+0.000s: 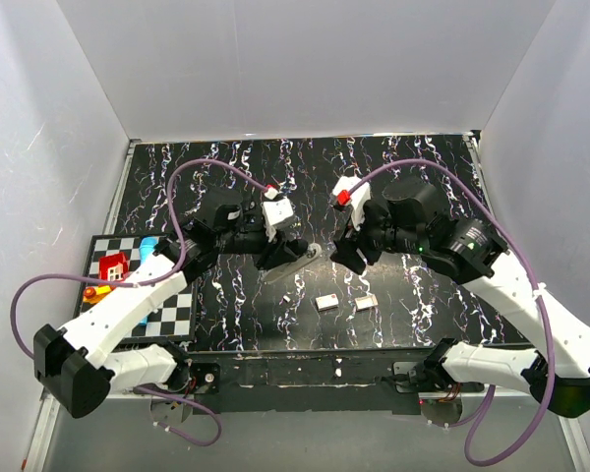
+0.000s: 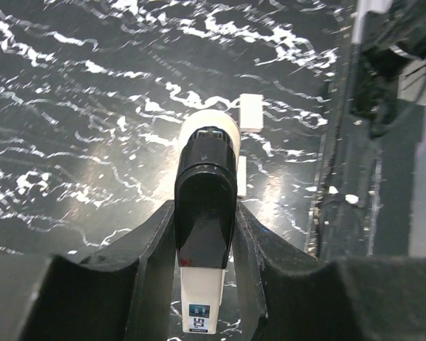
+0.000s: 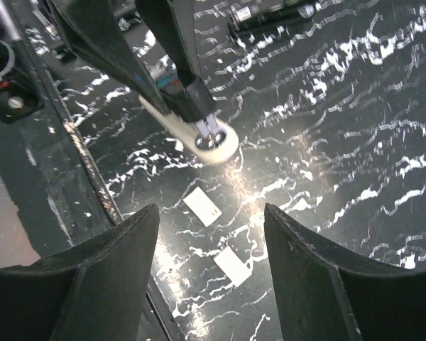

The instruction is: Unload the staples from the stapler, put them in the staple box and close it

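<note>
- Two arms meet mid-table; the left gripper (image 1: 275,254) is clamped on the stapler (image 1: 297,258), one finger on each side of its dark body.
- Stapler sits centre of the table (image 1: 413,315), slightly left. Its pale rounded front end points right, toward the right gripper (image 1: 346,258), and it looks raised off the surface, though that's hard to confirm.
- Right gripper is spread wide with nothing between the fingers. It is just right of the stapler's tip, not touching.
- Two pale blocks (image 1: 326,302) (image 1: 365,302) lie flat on the near side of the stapler, apart from both grippers.
- Step in hand, my read: left holds the stapler steady while right lines up on the front end.
- No loose staples in sight, and the tray looks shut or barely out, so unloading is likely not started.
- Next move calls for the right fingers to centre on the tip, pinch the tray or top strip and draw it open while left holds firm. A slip on the smooth rounded end is the risk.
</note>
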### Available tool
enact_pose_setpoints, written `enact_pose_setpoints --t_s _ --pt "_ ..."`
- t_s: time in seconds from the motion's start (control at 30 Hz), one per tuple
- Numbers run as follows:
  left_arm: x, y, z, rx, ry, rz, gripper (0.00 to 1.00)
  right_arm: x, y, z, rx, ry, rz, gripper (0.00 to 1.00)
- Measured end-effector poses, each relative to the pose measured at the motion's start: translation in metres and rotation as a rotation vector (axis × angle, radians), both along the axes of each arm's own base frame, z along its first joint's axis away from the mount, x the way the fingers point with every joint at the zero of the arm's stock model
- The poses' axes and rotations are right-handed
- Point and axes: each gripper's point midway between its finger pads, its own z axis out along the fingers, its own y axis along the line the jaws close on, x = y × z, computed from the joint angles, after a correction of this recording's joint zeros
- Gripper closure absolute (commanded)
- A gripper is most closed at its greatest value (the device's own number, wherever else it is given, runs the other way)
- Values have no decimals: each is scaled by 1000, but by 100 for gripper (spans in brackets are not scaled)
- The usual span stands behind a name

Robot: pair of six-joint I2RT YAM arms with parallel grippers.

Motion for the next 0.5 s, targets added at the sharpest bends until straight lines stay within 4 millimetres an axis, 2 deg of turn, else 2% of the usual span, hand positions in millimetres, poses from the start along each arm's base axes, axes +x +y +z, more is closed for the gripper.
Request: enact_pose_setpoints --t_s 0.1,0.17,0.33,0.5 --pt "-15 -3 17 -62 9 -52 100 -8 8 17 19 -22 81 34" --pt "-25 -4 26 -99 8 -84 100 -13 13 20 20 -26 129 37" --pt "-43 -5 49 -177 -5 -150 100 -24 27 18 8 2 238 41" --pt "-53 -6 60 -230 -13 -180 100 -33 36 13 0 40 304 41"
